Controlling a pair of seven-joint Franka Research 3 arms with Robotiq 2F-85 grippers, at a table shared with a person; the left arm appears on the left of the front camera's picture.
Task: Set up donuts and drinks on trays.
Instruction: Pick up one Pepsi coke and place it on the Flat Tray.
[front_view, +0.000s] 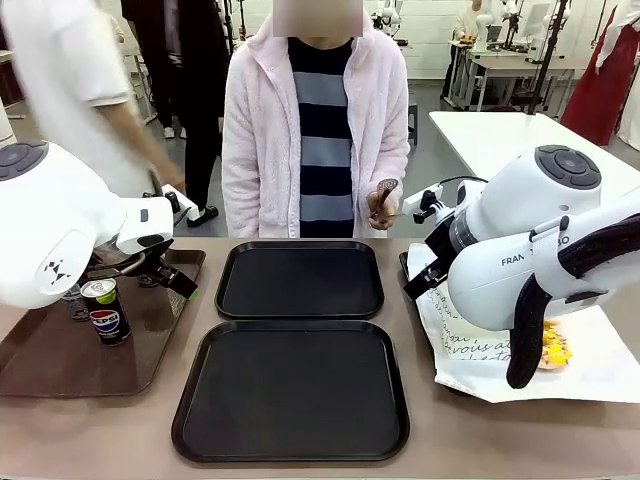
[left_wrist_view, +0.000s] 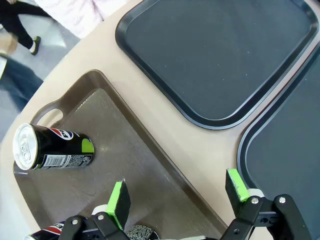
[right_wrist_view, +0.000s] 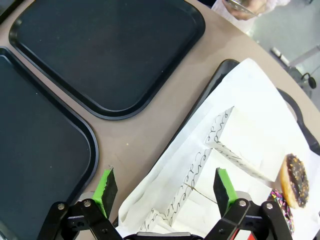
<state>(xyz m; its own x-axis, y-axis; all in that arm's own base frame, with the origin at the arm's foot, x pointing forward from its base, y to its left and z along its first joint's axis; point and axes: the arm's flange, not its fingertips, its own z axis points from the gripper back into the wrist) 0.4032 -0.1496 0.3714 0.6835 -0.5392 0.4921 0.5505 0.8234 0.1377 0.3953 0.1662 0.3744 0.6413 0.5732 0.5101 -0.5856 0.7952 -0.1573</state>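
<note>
Two black trays lie in the middle of the table, one far (front_view: 300, 281) and one near (front_view: 292, 392), both bare. A Pepsi can (front_view: 105, 311) stands on the brown tray (front_view: 40, 360) at the left. My left gripper (front_view: 178, 282) hangs open just right of the can. In the left wrist view this gripper (left_wrist_view: 178, 192) holds nothing, and the can (left_wrist_view: 52, 150) lies off to its left. My right gripper (right_wrist_view: 165, 192) is open over the edge of the white paper (right_wrist_view: 250, 100). Sprinkled chocolate donuts (right_wrist_view: 295, 180) and a printed sleeve (right_wrist_view: 240, 145) lie beyond it.
A person in a pale jacket stands at the far side, a hand (front_view: 383, 205) holding a small brown thing. A second can (left_wrist_view: 47, 234) sits under my left gripper's base. The paper-lined tray (front_view: 600, 370) on the right carries a yellow donut (front_view: 555, 347).
</note>
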